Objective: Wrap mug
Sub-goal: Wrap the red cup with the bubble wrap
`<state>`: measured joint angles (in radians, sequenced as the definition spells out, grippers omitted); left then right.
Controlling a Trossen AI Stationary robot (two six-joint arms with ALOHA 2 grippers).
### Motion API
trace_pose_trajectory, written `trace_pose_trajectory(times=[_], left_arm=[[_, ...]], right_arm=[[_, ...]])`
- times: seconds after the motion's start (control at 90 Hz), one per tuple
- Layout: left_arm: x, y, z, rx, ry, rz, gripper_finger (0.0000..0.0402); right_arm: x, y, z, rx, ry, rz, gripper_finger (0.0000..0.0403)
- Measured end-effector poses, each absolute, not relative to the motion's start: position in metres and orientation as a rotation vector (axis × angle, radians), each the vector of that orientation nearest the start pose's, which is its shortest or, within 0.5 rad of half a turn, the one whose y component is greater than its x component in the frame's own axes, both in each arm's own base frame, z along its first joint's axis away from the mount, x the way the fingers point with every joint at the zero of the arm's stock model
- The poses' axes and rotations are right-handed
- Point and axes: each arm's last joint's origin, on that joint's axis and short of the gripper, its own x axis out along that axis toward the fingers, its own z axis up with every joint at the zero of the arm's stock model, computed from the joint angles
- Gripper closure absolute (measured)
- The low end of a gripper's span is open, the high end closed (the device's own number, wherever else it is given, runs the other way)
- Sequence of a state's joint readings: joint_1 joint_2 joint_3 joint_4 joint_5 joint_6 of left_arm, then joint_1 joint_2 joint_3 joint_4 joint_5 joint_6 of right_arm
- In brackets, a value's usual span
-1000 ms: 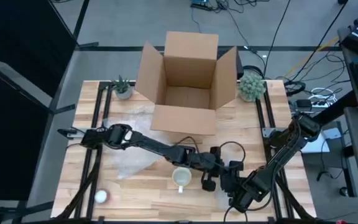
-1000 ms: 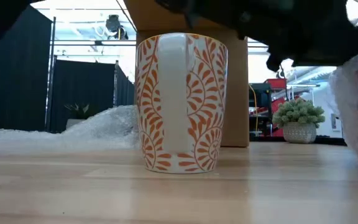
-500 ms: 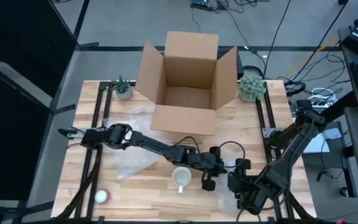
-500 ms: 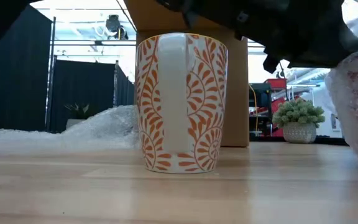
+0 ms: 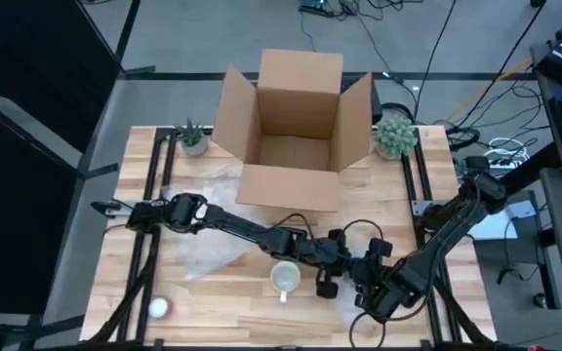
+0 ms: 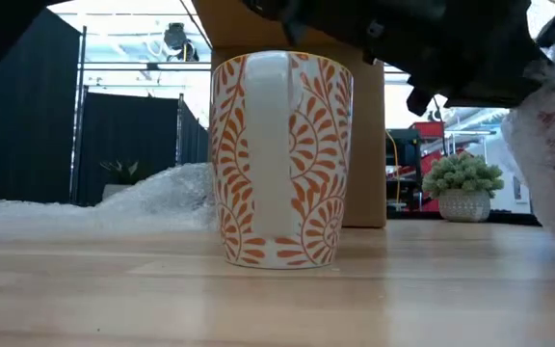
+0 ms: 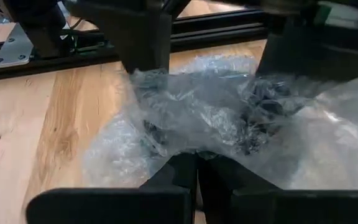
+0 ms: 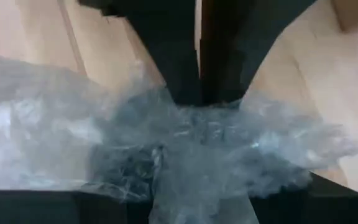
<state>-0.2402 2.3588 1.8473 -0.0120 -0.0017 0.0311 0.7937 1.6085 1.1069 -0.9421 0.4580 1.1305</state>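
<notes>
Pinching bubble wrap: L gripper only (mug beside, free).

a: what sits at the back of the wooden table?

b: an open cardboard box, flaps up, in the middle. a small spiky green plant in a pot stands just beside its left flap, and a rounder pale green plant in a white pot by its right flap.

a: anything near the front?

b: a small white ball at the front left corner. cables lie off the table's right edge.
</notes>
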Motion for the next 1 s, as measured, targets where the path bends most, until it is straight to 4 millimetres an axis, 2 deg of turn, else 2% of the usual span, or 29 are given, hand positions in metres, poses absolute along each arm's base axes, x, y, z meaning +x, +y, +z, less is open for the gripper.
trace_pose_trajectory(times=[0.144,0.256,0.367,0.467,0.633,0.911,1.0], left_arm=[[0.511,-0.129,0.187,0.1,0.549,-0.247,0.0402],[0.501,-0.131,0.206,0.107,0.576,-0.253,0.0402],[0.494,-0.139,0.225,0.107,0.539,-0.272,0.0402],[0.496,-0.148,0.231,0.118,0.462,-0.292,0.0402],[0.508,-0.149,0.214,0.116,0.398,-0.292,0.0402],[0.52,-0.133,0.177,0.096,0.461,-0.253,0.0401],[0.518,-0.132,0.173,0.101,0.504,-0.252,0.0402]], right_arm=[[0.211,0.195,0.208,0.152,1.091,-0.372,0.0204],[0.211,0.195,0.207,0.153,1.104,-0.367,0.0204],[0.211,0.195,0.206,0.152,1.115,-0.361,0.0204],[0.211,0.195,0.206,0.14,1.115,-0.352,0.0204],[0.211,0.195,0.205,0.123,1.125,-0.346,0.0205],[0.214,0.199,0.208,0.154,1.124,-0.317,0.0205],[0.215,0.2,0.211,0.14,1.119,-0.3,0.0205]])
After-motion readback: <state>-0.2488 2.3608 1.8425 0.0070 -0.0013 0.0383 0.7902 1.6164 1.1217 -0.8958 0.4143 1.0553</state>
